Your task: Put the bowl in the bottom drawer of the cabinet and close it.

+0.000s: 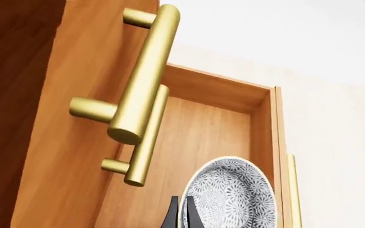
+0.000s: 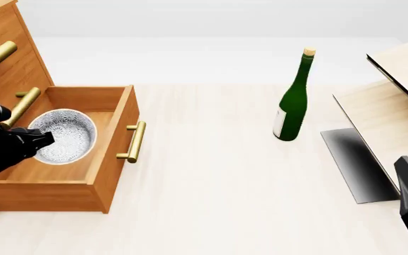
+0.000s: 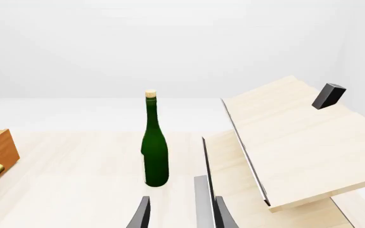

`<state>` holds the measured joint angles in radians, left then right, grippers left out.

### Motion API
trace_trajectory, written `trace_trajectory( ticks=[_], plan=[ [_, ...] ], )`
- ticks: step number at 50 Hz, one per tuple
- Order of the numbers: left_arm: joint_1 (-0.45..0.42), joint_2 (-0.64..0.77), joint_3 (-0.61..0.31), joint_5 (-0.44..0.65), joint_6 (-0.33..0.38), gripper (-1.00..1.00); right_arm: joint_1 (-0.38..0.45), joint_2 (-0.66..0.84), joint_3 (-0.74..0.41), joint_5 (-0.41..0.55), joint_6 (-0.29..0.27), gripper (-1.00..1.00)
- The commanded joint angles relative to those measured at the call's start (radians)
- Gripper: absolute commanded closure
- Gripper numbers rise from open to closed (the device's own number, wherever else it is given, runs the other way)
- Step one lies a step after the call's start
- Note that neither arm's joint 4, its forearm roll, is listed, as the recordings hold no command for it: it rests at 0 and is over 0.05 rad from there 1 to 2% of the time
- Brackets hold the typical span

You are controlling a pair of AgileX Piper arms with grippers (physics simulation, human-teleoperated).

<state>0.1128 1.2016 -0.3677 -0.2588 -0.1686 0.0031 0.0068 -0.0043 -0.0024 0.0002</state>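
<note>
big orange-brown wooden cabinet (image 2: pixel 6 58), far left | bottom drawer (image 2: pixel 112 143) pulled out so things fit | small white speckled bowl (image 2: pixel 66 135) inside drawer, left gripper (image 2: pixel 44 139) pinching its rim | right gripper (image 3: pixel 179 213) open, holding nothing, lower right

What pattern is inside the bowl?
Fine grey-blue speckles on white; the bowl shows best in left wrist view.
</note>
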Motion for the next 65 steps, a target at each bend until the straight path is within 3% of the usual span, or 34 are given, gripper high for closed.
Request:
trace_trajectory(
  ticks=[1, 35, 36, 65],
  plan=[
    [0.005, 0.029, 0.004, -0.027, 0.008, 1.00, 0.000, 0.000, 0.000, 0.000, 0.000, -1.00],
    [0.008, 0.070, 0.013, -0.051, 0.012, 1.00, 0.000, 0.000, 0.000, 0.000, 0.000, -1.00],
    [0.008, 0.072, 0.012, -0.050, 0.016, -1.00, 0.000, 0.000, 0.000, 0.000, 0.000, -1.00],
    [0.010, 0.046, 0.017, -0.028, 0.014, -1.00, 0.000, 0.000, 0.000, 0.000, 0.000, -1.00]
  ],
)
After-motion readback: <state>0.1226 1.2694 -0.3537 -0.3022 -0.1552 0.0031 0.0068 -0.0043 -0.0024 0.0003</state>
